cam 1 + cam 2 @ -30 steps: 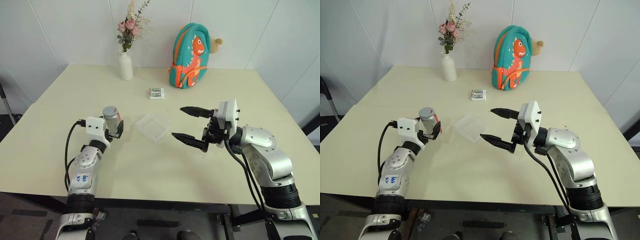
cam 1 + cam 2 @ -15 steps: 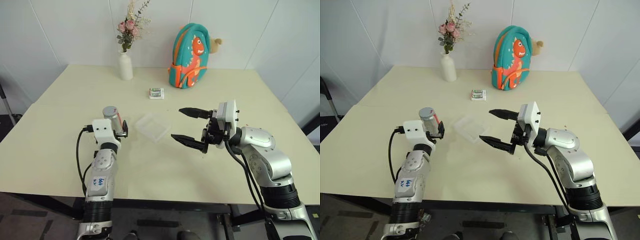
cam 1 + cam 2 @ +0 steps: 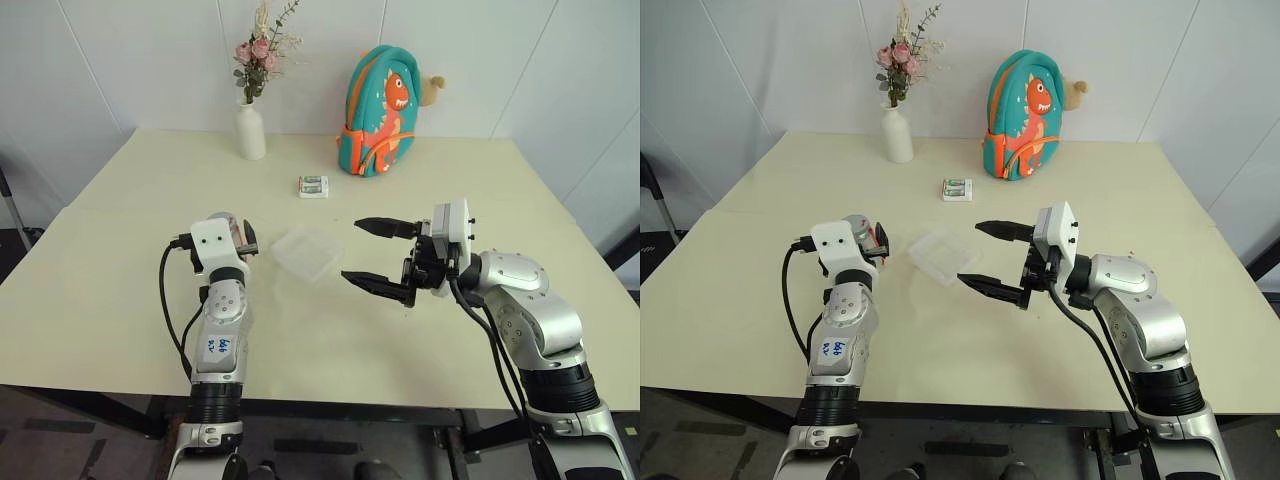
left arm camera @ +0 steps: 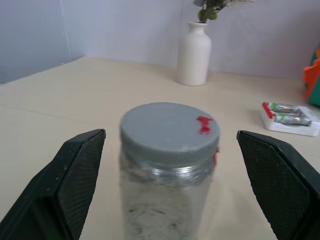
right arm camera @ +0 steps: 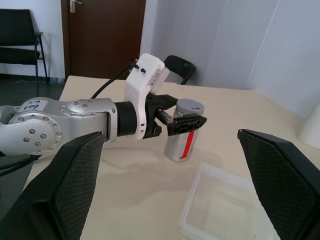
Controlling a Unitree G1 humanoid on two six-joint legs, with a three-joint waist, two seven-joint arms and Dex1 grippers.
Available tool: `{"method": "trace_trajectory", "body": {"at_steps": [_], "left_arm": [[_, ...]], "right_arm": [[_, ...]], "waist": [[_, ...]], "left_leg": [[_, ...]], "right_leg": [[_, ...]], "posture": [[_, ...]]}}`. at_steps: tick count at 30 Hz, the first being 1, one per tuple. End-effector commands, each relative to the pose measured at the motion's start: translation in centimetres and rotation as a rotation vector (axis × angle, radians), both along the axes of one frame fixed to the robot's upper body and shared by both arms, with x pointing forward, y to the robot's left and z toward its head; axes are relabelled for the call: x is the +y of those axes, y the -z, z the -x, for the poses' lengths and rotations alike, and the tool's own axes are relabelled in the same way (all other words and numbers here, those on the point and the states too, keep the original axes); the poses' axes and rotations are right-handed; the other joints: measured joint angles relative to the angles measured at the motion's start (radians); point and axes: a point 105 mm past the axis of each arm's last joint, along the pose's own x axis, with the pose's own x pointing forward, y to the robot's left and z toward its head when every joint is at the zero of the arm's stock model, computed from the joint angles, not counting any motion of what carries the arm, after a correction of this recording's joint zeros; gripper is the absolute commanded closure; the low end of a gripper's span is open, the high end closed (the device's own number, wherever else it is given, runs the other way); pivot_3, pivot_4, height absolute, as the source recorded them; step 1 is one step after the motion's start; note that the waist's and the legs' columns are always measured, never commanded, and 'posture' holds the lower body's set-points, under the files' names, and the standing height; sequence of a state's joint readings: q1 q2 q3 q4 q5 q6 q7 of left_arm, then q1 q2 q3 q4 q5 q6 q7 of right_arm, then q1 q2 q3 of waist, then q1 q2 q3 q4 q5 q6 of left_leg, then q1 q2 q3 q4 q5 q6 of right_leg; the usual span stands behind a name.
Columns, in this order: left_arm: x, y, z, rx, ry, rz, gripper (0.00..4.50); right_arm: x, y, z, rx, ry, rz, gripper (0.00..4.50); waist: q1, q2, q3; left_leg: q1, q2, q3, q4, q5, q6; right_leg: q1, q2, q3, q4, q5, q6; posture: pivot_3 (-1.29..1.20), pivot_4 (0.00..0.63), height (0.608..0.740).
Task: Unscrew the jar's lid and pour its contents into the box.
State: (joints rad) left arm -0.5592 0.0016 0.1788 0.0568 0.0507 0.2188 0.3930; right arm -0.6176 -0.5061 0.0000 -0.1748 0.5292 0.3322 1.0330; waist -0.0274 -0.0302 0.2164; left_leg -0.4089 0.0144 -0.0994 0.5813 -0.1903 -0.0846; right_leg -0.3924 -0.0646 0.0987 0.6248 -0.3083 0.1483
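Note:
The jar (image 4: 167, 200), small and clear with a red-and-white label, stands upright on the table left of the box. Its grey lid (image 4: 169, 127), with a small red mark, is on it. Tiny dark specks show through the glass. My left gripper (image 3: 240, 240) is open around the jar, one finger (image 4: 75, 175) on each side with gaps to the glass. The clear shallow box (image 3: 306, 252) lies in the middle of the table. My right gripper (image 3: 352, 250) hangs open just right of the box, pointing left toward the jar (image 5: 184, 135).
A white vase (image 3: 250, 130) with flowers and a teal dinosaur backpack (image 3: 378, 110) stand at the table's back. A small white-and-green pack (image 3: 313, 186) lies behind the box. The table's front edge (image 3: 330, 400) runs below both arms.
My left forearm has swung inward and the wrist has turned, so the arm now points straight ahead, with the gripper still around the jar. The right arm has not moved.

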Motion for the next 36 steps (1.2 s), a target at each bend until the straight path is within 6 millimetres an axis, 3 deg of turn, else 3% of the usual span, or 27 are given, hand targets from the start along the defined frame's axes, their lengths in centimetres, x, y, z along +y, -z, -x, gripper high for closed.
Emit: {"method": "trace_trajectory", "body": {"at_steps": [1,11,17,31,36], "left_arm": [[1.0,-0.9,-0.1,-0.013,-0.071,0.01,0.03],[-0.7,-0.9,-2.8,0.022,0.005,-0.011,0.03],[-0.5,-0.2,-3.5,0.046,-0.005,0.019,0.03],[-0.4,0.6,-2.7,0.077,-0.089,-0.017,0.03],[-0.6,1.2,-2.6,0.101,-0.095,-0.023,1.23]], "right_arm": [[-0.3,-0.7,0.6,-0.022,-0.006,-0.016,0.0],[-0.6,-0.6,0.4,-0.006,-0.001,-0.019,0.0],[-0.8,-0.5,0.3,0.004,0.001,-0.02,0.0],[-0.9,-0.2,0.4,0.032,-0.011,-0.014,0.0],[-0.8,-0.1,0.4,0.037,-0.012,-0.015,0.0]], "waist": [[0.001,0.0,0.0],[-0.001,0.0,0.0],[0.001,0.0,0.0],[0.001,0.0,0.0],[0.0,0.0,0.0]], "left_leg": [[0.0,0.0,0.0,0.0,0.0,0.0],[0.0,0.0,0.0,0.001,0.0,0.0],[-0.001,0.0,0.0,0.0,-0.001,-0.001],[-0.001,0.0,0.0,0.0,-0.001,-0.001],[-0.001,0.0,0.0,0.0,-0.001,-0.001]], "right_leg": [[0.0,0.0,0.0,0.0,0.0,0.0],[0.0,0.0,0.0,-0.001,0.0,0.0],[0.0,0.0,0.0,-0.001,0.0,0.001],[0.0,0.0,0.0,-0.001,0.0,0.001],[0.0,0.0,0.0,-0.001,0.0,0.001]], "posture": [[0.0,0.15,0.74],[0.0,0.15,0.74],[0.0,0.15,0.74],[0.0,0.15,0.74],[0.0,0.15,0.74]]}}
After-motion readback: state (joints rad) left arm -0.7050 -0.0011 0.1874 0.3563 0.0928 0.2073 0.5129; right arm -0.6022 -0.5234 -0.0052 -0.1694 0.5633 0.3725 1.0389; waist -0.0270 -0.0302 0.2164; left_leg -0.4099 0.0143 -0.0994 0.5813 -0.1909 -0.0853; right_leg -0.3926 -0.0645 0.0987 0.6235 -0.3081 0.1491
